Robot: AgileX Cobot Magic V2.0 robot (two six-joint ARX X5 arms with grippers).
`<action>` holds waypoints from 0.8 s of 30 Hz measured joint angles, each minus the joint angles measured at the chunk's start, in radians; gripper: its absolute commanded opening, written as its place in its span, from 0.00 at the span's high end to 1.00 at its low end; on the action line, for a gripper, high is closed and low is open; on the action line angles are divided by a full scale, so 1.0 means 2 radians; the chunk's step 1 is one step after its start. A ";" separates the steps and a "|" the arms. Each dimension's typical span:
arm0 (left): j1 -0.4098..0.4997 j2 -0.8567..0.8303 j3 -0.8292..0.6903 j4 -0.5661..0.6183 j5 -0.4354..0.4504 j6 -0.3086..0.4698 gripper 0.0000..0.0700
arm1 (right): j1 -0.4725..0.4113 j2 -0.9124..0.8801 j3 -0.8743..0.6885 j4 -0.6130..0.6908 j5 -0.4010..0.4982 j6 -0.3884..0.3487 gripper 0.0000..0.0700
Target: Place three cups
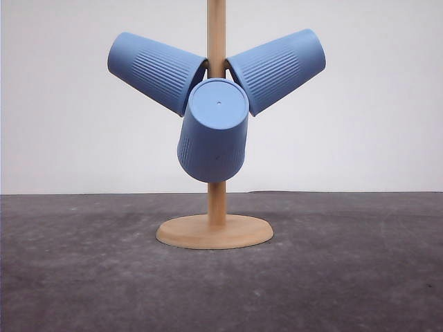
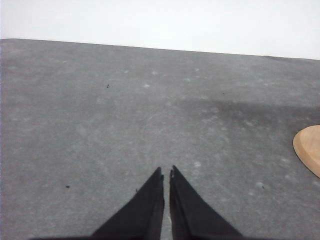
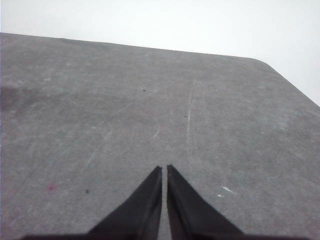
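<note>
Three light-blue ribbed cups hang on a wooden stand in the front view. One cup [image 1: 156, 70] tilts up to the left, another cup [image 1: 278, 69] tilts up to the right, and the third cup [image 1: 213, 131] points its flat base toward the camera. My left gripper [image 2: 166, 172] is shut over bare grey table, holding nothing. My right gripper [image 3: 164, 168] is shut too, with nothing between its fingers, above the grey surface.
The wooden stand has a post [image 1: 217, 31] and a round base [image 1: 214, 232] on the dark grey table [image 1: 83, 277]. An edge of that base [image 2: 308, 147] shows in the left wrist view. The table's rounded corner [image 3: 265, 64] lies ahead of the right gripper.
</note>
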 measured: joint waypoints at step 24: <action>0.000 0.000 0.000 0.000 0.000 0.000 1.00 | 0.000 0.000 0.000 0.000 0.000 0.000 0.98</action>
